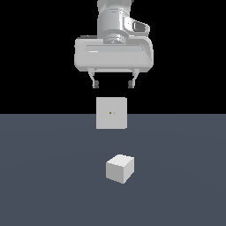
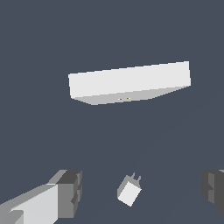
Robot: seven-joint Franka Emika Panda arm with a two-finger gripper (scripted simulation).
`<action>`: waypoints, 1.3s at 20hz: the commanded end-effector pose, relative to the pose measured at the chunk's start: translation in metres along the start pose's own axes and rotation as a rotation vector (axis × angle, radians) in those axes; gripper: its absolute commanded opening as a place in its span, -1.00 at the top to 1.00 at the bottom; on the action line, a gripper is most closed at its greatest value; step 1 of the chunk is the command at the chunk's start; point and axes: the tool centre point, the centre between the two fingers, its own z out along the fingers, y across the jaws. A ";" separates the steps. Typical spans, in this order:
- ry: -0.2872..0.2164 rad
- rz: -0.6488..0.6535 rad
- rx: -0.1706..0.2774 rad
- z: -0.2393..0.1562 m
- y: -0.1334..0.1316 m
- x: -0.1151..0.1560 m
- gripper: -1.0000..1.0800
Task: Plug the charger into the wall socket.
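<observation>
Hovering high above the worktop point(image 1: 44, 176), the gripper point(image 1: 113, 83) hangs with its jaws spread wide and empty. The charger point(image 1: 119, 168) lies on the worktop well below the jaws, apart from the wall socket point(image 1: 111, 113), which stands upright beyond it. The wrist view shows the charger's prongs point(image 2: 136, 177) pointing roughly toward the socket, slightly skewed. A good grasp likely means descending straight over the block, turning the jaws square to its flat sides, and closing centrally so the prongs stay free.
</observation>
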 end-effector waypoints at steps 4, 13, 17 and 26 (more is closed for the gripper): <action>0.000 0.006 0.000 0.001 0.001 -0.001 -0.92; 0.002 0.104 -0.002 0.021 0.008 -0.022 -0.92; 0.004 0.186 -0.004 0.038 0.013 -0.039 -0.92; 0.009 0.405 -0.009 0.083 0.018 -0.086 -0.92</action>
